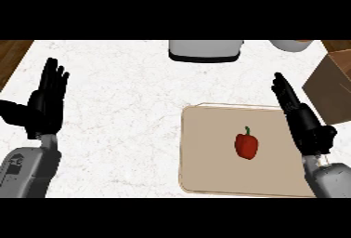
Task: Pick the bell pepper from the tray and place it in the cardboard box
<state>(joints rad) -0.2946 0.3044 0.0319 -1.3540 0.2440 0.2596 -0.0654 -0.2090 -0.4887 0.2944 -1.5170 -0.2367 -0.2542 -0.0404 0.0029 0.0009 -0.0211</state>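
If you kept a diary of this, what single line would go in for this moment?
pepper: on tray, untouched | right hand: open, over tray's right edge | left hand: open, resting at left | box: far right

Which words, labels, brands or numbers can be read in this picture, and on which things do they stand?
None can be read.
The left forearm bears a small dark mark, too blurred to read.
The bell pepper, tray and cardboard box show no text.

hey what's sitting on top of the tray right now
Only a red bell pepper lies on the tray, near its middle. The right hand, open, covers the tray's right edge, so that strip is hidden.
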